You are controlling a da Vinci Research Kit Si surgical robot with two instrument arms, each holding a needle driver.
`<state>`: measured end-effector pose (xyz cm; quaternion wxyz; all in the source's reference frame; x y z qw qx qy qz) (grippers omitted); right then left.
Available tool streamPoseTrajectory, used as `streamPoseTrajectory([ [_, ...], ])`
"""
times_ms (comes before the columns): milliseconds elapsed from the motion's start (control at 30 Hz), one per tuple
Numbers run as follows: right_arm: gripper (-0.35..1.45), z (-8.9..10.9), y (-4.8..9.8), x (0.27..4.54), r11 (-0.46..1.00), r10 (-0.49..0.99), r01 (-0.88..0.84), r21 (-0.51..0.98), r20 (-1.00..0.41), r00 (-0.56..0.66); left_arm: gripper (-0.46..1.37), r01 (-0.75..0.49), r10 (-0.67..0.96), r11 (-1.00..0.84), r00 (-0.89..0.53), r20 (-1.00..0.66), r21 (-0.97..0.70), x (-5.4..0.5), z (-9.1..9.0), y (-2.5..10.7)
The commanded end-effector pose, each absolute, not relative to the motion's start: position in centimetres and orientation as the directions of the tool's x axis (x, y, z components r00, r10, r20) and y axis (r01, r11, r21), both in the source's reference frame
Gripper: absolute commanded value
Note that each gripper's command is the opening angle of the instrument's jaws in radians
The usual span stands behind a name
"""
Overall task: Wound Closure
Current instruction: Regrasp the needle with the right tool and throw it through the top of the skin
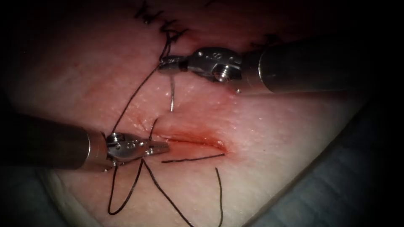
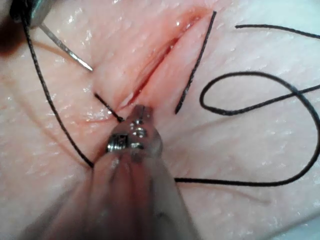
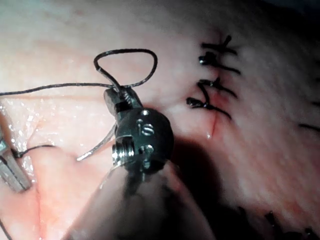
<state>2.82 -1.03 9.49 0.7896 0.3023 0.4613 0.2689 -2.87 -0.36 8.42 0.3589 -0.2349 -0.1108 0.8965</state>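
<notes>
- Endoscope view: my right claw (image 1: pixel 165 64) is clamped on the needle (image 1: pixel 172 93) near its thread end; the needle hangs free below that claw, its tip above the tissue (image 1: pixel 261 138), not in it.
- My left claw (image 1: pixel 162 147) sits at the left end of the cut (image 1: pixel 193 141), jaws together on the thread (image 1: pixel 130 101), as far as I can judge.
- Thread runs from the left claw up to the right claw; loose loops lie below the left claw.
- Step, my judgement: needle loaded between bites, stitch not placed here yet. Next calls for a needle tip squared to the cut edge.
- Right wrist view adds a small thread loop (image 3: pixel 125 65) just past the right claw (image 3: pixel 121 97), and finished stitches (image 3: pixel 212 80) beyond it.
- Left wrist view adds the open cut (image 2: pixel 150 75) just ahead of the left claw (image 2: pixel 141 112), red fluid inside.
</notes>
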Motion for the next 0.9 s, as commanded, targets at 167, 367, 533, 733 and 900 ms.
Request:
streamPoseTrajectory([
  [167, -0.35, 9.50, -1.11, 2.84, 0.644, 0.723, -0.124, 0.755, -0.547, 0.422, -0.35, -0.586, 0.695, -0.718, -0.633, -0.341, -0.376, -2.86, 8.42, -0.36],
  [367, -0.35, 9.51, -1.23, 2.85, 0.626, 0.738, -0.131, 0.769, -0.530, 0.419, -0.35, -0.586, 0.695, -0.718, -0.633, -0.341, -0.376, -2.85, 8.41, -0.36],
  [533, -0.35, 9.50, -1.22, 2.83, 0.582, 0.772, -0.147, 0.800, -0.486, 0.410, -0.35, -0.582, 0.691, -0.722, -0.636, -0.344, -0.374, -2.85, 8.41, -0.36],
  [733, -0.35, 9.49, -1.14, 2.81, 0.509, 0.825, -0.143, 0.849, -0.434, 0.363, -0.35, -0.582, 0.691, -0.722, -0.636, -0.344, -0.374, -2.85, 8.42, -0.37],
  [900, -0.35, 9.53, -1.19, 2.82, 0.506, 0.832, -0.160, 0.847, -0.431, 0.349, -0.35, -0.582, 0.691, -0.722, -0.636, -0.344, -0.374, -2.85, 8.42, -0.37],
])
